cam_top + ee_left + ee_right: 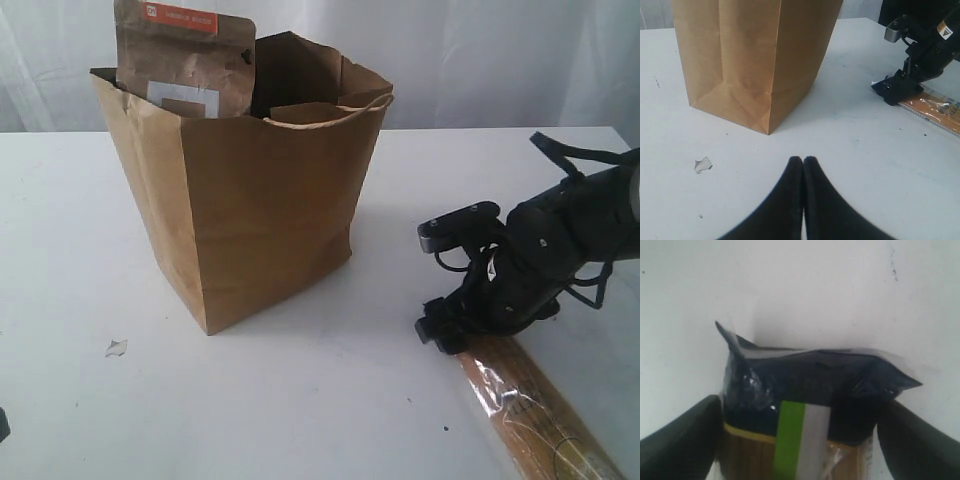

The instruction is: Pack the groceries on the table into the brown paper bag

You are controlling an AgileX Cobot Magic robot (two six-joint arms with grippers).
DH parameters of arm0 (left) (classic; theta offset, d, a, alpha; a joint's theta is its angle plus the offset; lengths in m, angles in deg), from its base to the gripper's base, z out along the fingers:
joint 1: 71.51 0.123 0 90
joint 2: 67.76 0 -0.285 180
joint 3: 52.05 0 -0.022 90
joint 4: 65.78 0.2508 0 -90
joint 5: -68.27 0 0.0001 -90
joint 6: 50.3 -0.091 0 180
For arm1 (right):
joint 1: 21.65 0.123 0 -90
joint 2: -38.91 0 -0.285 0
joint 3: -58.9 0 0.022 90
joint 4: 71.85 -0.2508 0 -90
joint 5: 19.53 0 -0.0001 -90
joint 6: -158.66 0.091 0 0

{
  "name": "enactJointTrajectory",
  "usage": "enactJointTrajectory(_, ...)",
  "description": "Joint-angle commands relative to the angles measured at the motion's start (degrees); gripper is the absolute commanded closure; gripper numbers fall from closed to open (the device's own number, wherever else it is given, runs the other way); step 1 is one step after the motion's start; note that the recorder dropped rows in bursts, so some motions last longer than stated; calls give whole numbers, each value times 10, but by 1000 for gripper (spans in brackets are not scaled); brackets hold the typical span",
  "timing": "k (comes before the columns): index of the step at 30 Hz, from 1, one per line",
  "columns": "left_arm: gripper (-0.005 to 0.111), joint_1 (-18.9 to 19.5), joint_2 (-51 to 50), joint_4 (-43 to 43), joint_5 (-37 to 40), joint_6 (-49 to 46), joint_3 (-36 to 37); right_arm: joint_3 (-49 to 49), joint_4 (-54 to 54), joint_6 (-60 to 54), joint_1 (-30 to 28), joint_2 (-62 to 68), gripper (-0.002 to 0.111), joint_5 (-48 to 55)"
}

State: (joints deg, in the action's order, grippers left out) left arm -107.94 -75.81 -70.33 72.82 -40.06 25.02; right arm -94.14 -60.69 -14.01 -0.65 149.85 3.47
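The brown paper bag (260, 210) (755, 55) stands upright on the table (330, 410), and the brown pouch with the white square (185, 60) sticks out of its top at the left. At the front right the spaghetti pack (535, 415) (935, 107) lies flat on the tabletop. My right gripper (442, 328) (800, 440) is lowered over its dark blue end (810, 380), open, with one finger on each side and a thin gap on one side. My left gripper (803, 160) is shut and empty, well above the table in front of the bag. Other groceries are hidden or out of view.
A small white scrap (116, 347) (703, 164) lies on the table left of the bag's base. A white curtain hangs behind the table. The right arm's black body (560, 240) reaches in from the right edge.
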Motion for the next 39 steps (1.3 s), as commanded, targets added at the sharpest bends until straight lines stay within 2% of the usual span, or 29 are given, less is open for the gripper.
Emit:
enactJointTrajectory(1, 107, -3, 3, -3, -2, 0, 1, 0, -8, -9, -5, 22, 31, -7)
enactJointTrajectory(3, 107, -3, 3, -3, -2, 0, 1, 0, -22, -9, -5, 23, 34, -10)
enactJointTrajectory(5, 107, -3, 3, -3, -2, 0, 1, 0, -31, -9, -5, 23, 44, -10)
enactJointTrajectory(10, 107, -3, 3, -3, -2, 0, 1, 2, -38, -1, -5, 22, 96, 2)
enactJointTrajectory(11, 107, -3, 3, -3, -2, 0, 1, 2, -38, 8, -5, 20, 104, 2)
enactJointTrajectory(12, 107, -3, 3, -3, -2, 0, 1, 2, -38, 10, -5, 19, 108, 1)
enactJointTrajectory(39, 107, -3, 3, -3, -2, 0, 1, 2, -38, 5, -5, -298, 108, 32)
